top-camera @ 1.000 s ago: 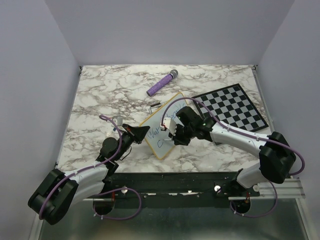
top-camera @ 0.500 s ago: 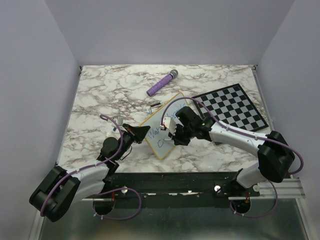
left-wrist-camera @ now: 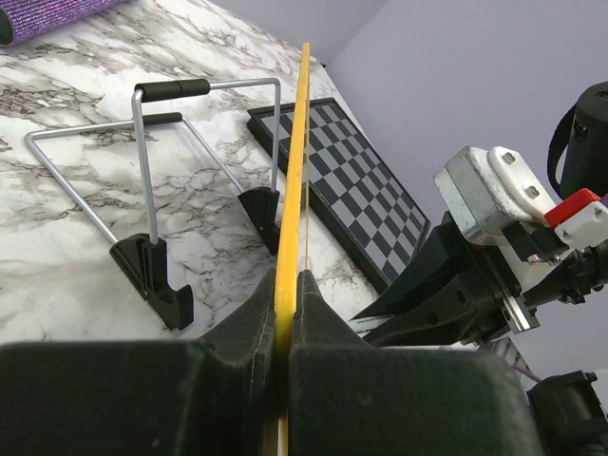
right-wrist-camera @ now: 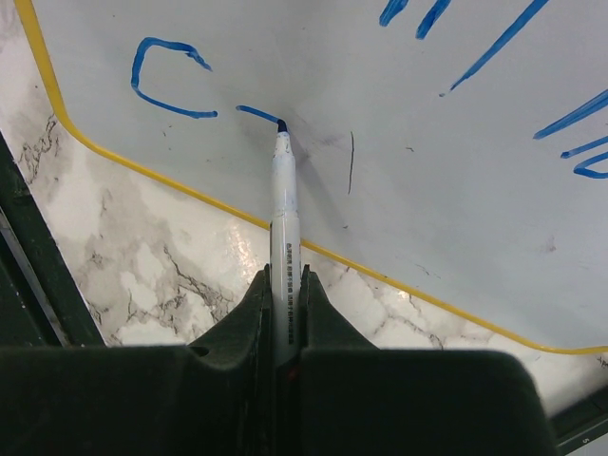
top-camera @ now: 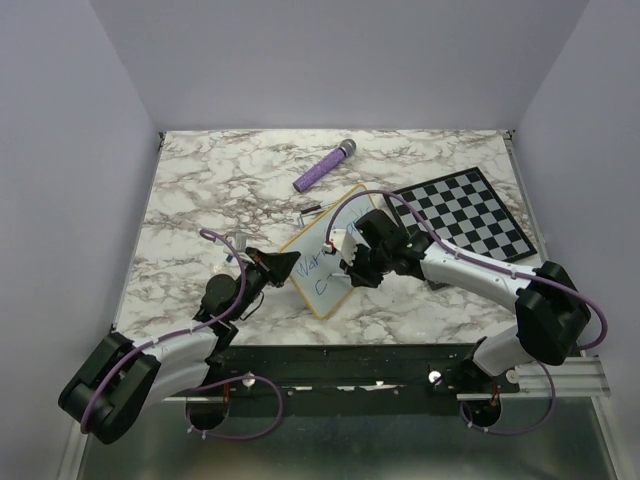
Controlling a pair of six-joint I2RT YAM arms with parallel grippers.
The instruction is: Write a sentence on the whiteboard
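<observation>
- The left gripper (left-wrist-camera: 285,290) is clamping the yellow edge of the whiteboard (left-wrist-camera: 295,161), which is standing on the table (top-camera: 200,200) near the chessboard (top-camera: 470,215).
- The right gripper (right-wrist-camera: 282,283) is pinching a marker (right-wrist-camera: 283,204), its tip touching the board.
- The sentence (right-wrist-camera: 163,84) is showing a blue "C" and a short stroke here; the marker's print is too small to read.

Whiteboard (left-wrist-camera: 293,199) edge between fingers (left-wrist-camera: 242,328)

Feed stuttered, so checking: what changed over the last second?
The right gripper, shut on the marker, shifted slightly right and away across the whiteboard. The left gripper stays clamped on its edge; whiteboard and chessboard have not moved.
</observation>
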